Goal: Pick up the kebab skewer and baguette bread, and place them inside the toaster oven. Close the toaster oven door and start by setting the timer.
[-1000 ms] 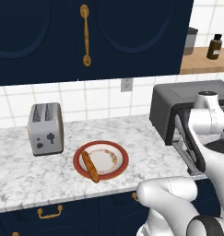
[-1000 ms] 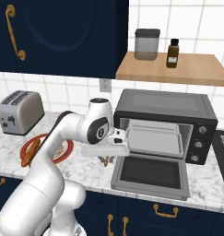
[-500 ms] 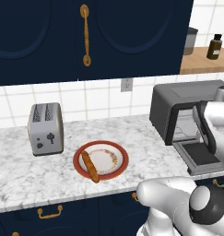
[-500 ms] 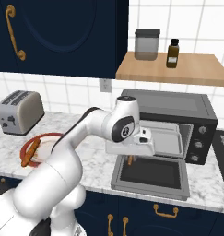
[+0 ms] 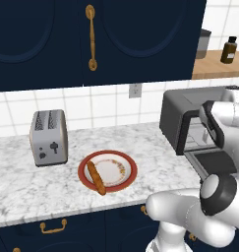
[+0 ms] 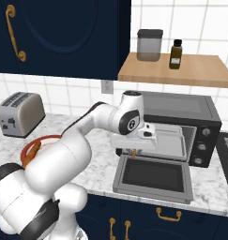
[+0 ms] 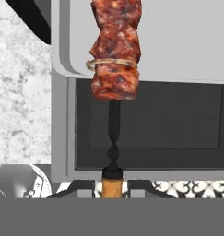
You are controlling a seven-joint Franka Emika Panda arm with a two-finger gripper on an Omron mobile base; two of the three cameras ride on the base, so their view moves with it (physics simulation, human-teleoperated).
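A: Left base view first. Where do things stand?

B: The baguette bread (image 5: 96,177) lies on the red-rimmed plate (image 5: 129,176) on the desk (image 5: 22,189), beside the silver toaster (image 5: 48,137). The toaster oven (image 5: 190,118) sits off to the right, mouth open, with the white arm in front of it. The bread is not yet moved, so half the loading is left.

A: And from the right base view?

B: The toaster oven door (image 6: 153,176) is dropped flat and the gripper (image 6: 134,151) hangs just above it at the oven's mouth. A thin orange-brown bit pokes down below the hand, likely the skewer's handle.

A: Hand view?

B: The fingers (image 7: 81,186) are closed on the wooden handle of the kebab skewer (image 7: 115,55), whose meat chunks point into the cavity, over the light tray (image 7: 187,41).

A: What could go wrong?

B: The hold is at the very end, so I'd judge the meat-heavy tip could sag or swivel and catch the tray's lip. Released too early, it may land on the door, which then couldn't close properly.

A: Any writing?

B: None legible. The brown bottle (image 6: 176,54) on the shelf (image 6: 181,70) has a pale label, too small to read.
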